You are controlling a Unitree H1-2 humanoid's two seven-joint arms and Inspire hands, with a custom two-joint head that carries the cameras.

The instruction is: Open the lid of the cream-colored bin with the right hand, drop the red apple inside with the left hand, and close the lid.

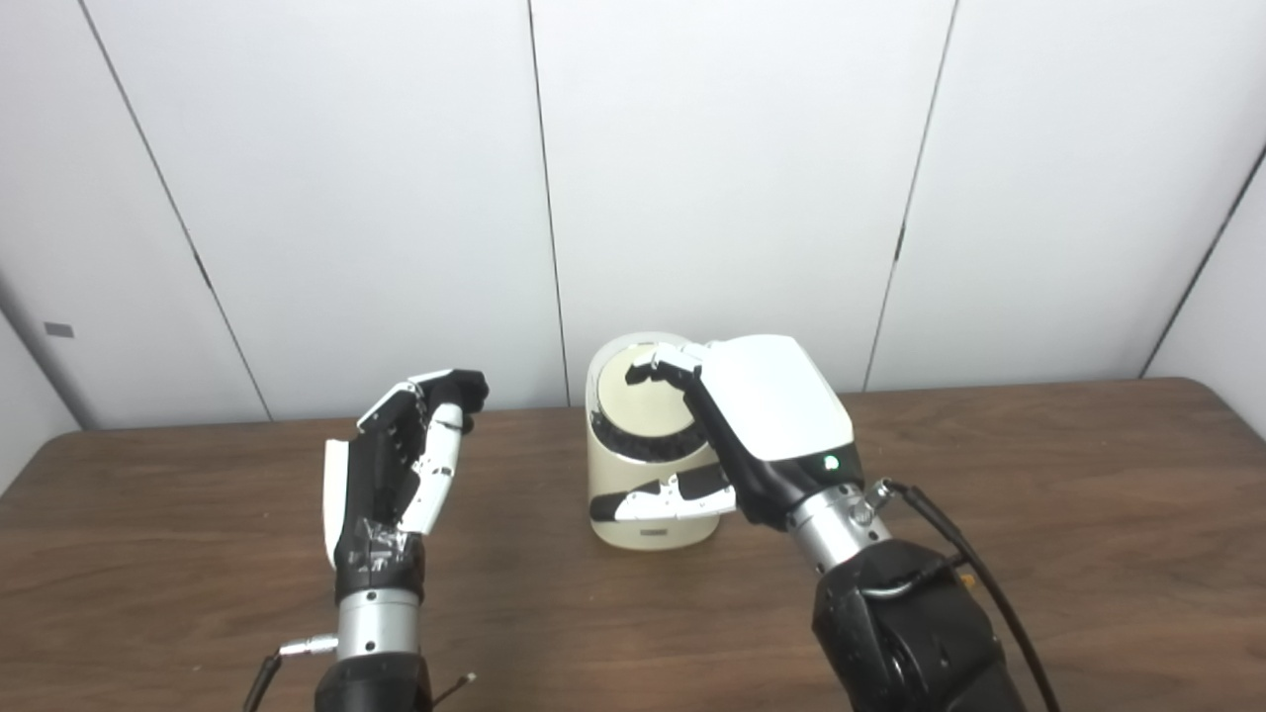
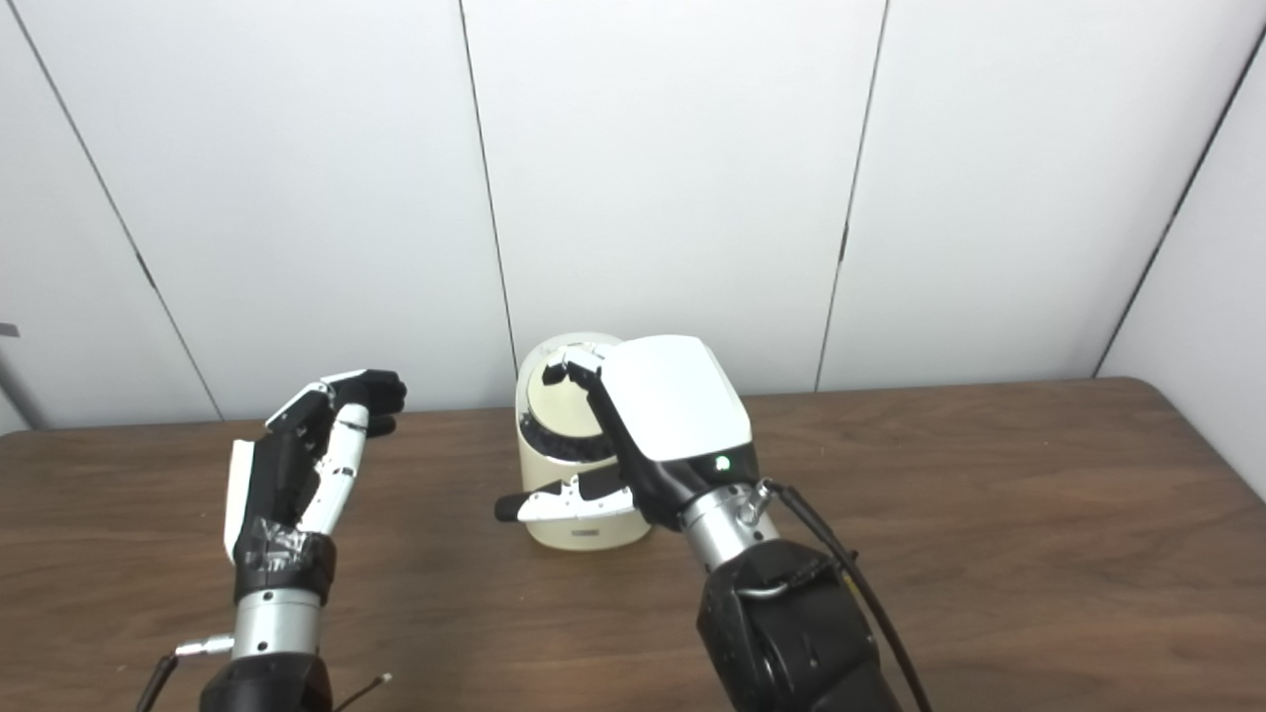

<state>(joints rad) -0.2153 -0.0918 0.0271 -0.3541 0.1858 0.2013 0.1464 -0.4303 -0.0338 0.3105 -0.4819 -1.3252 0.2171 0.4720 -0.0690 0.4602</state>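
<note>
The cream-colored bin (image 1: 648, 514) stands on the table at the middle. Its round lid (image 1: 648, 396) lies on top, with a dark ring showing along its front edge. My right hand (image 1: 767, 415) lies over the bin, its fingers (image 1: 668, 371) curled above the lid and its thumb (image 1: 673, 499) stretched across the bin's front wall. My left hand (image 1: 401, 465) is raised to the left of the bin, apart from it, fingers loosely bent and holding nothing. No red apple shows in either view.
The brown wooden table (image 1: 1039, 514) runs the full width of the view, with its right corner at the far right. White wall panels (image 1: 732, 168) stand close behind the bin. A black cable (image 1: 974, 564) loops off my right wrist.
</note>
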